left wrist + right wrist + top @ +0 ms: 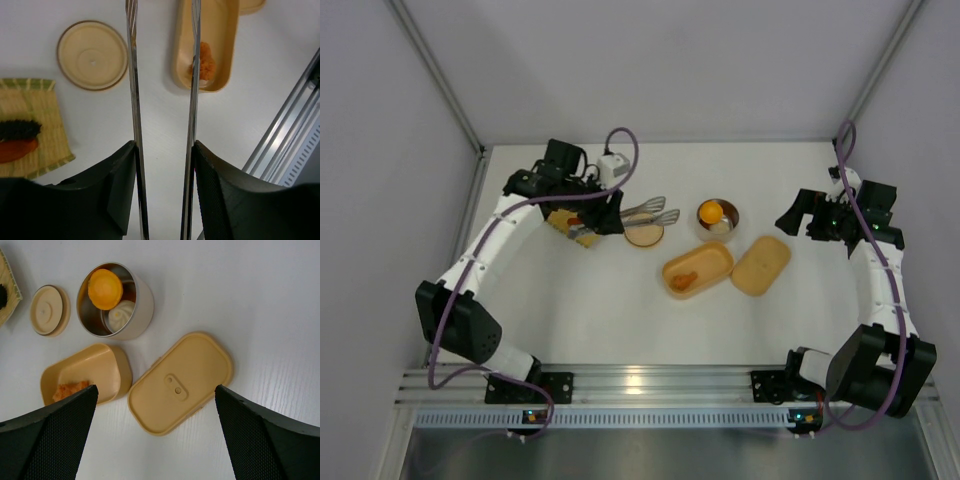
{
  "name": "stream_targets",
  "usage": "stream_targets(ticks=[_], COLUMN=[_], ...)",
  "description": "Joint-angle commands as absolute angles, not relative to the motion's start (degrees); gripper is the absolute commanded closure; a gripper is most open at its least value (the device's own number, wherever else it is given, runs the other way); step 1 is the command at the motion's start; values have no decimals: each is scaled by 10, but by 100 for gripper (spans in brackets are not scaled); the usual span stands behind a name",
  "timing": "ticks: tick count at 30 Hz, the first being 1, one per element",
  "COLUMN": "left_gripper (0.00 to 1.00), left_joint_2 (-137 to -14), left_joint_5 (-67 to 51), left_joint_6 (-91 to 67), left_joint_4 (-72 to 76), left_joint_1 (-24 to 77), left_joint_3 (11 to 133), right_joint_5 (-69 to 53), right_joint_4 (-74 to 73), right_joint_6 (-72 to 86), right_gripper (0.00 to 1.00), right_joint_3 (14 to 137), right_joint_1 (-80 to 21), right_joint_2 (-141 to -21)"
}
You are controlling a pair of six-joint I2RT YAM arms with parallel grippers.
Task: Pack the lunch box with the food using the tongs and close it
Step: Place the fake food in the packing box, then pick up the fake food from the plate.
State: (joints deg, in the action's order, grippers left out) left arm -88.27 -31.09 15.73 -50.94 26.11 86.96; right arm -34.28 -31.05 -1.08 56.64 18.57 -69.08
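Lunch box: open on the white table, between the two arms, long axis slanted.
Orange piece: inside lunch box, at its near-left end.
Lunch-box lid: flat on the table just right of lunch box, one corner up against the box's wall; whether touching, cannot tell.
Steel bowl: just behind lunch box, uncovered; holds a round orange piece and a white pleated dumpling, with something dark red-brown behind them.
Round lid: behind and left of lunch box, flat on the table, apart from the box.
Woven tray: well left of lunch box, beyond the round lid; carries a dark piece and an orange-red piece side by side.
Tongs: behind and left of lunch box, two silver arms spread in a narrow V, tips pointing toward the steel bowl; in the left wrist view one arm crosses in front of lunch box and its orange piece.
Left gripper: behind and left of lunch box, near the woven tray; fingers pressed against the outer sides of both tong arms, gripping the tongs.
Right gripper: right of lunch box, beyond the lunch-box lid; fingers spread wide apart, gripping nothing, with the lid framed between them in the right wrist view.
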Motion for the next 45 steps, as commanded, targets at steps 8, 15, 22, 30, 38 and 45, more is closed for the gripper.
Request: stream_targets(ticks=[8,15,22,30,38,45], left_gripper=[46,45,43,43,42,42], left_joint_2=[-839,-834,-835,-848,-887,-926], left_joint_5=[-325,-236,-196,-196,-224,-239], left_joint_6=[151,157,127,113,104,98], left_joint_4=[-514,-490,-468,-461,-470,-471], left_joint_1=[17,-25,-26,-26,-25,-19], left_joint_3=[812,759,746,757,789,797], right_joint_5=[-352,-353,-352,-354,-355,-355], right_joint_4=[-296,-292,-293,-292,-292,-292], right_joint_6=[-16,-12,-13,-10,-9,-9], right_gripper=[1,1,1,1,1,1], right_joint_3=[573,571,570,571,572,573], right_joint_1=[194,194,194,194,194,194], right_joint_2=[-679,-683,-681,-685,-686,-686])
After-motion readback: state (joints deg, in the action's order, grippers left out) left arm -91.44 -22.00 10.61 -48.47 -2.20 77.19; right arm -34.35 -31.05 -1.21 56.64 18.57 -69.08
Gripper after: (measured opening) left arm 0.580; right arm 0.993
